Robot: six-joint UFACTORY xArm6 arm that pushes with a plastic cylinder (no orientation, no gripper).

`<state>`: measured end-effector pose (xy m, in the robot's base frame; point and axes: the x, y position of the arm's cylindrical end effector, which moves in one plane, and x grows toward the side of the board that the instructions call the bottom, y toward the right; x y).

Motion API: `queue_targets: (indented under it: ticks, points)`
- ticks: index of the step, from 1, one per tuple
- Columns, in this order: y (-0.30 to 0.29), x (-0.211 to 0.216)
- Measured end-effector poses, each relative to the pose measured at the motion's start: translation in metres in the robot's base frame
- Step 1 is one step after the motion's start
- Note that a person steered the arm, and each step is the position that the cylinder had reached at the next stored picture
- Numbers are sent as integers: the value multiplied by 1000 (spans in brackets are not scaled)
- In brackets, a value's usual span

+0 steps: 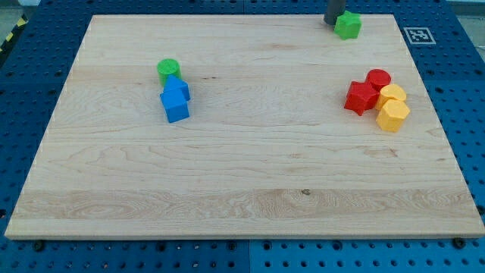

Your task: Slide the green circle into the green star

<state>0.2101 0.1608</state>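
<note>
Right now my tip [333,22] sits at the worktop's [250,189] top edge, toward the top-right corner, just at the left side of the green star [348,26], touching it or very nearly; I cannot tell which; the rod runs out of the view's top, so only its lower end shows. No claw is on this arm, only the rod, so I have no spread or pinch to report. The green circle [168,70] lies well apart from the star, in the upper-left part of the worktop; it touches the upper of two blue blocks [176,99], which sit pressed together just below it, shapes unclear. Near the right edge sits a tight cluster: a red star [361,98] and a red circle [378,79] on its left side, a yellow heart [392,94] and a yellow hexagon [392,115] on its right, all touching their neighbours.
</note>
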Motion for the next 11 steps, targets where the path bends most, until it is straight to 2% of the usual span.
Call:
queue_targets:
  ticks: [2, 3, 5, 6, 7, 8, 11]
  points:
    - [-32, 1]
    - [-111, 37]
    - [-330, 70]
    - [-389, 103]
    - [-384, 150]
    - [-372, 155]
    - [-290, 155]
